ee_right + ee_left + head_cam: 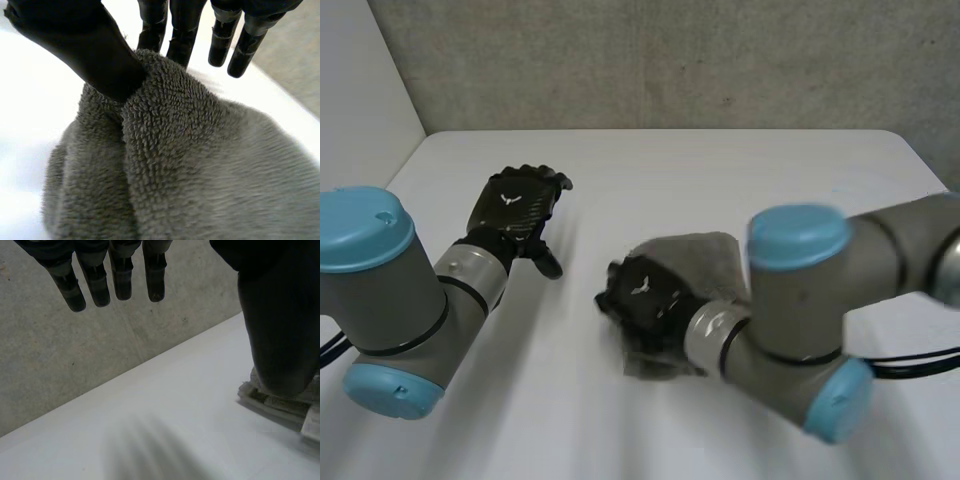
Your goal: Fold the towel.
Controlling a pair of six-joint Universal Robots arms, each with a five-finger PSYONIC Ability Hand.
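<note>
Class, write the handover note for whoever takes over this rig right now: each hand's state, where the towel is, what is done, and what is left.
Left hand: open, fingers straight, holding nothing, above the table, apart from the towel.
Right hand: shut on the towel, pinching a raised ridge between thumb and fingers.
Towel: grey, bunched near the table's middle under the right hand.
Done: grip taken; no neat fold visible.
Left: fold it and lay it flat.

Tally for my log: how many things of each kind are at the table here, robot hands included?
grey towel: 1
black robot hands: 2 (left hand, right hand)
white table: 1
Total: 4
</note>
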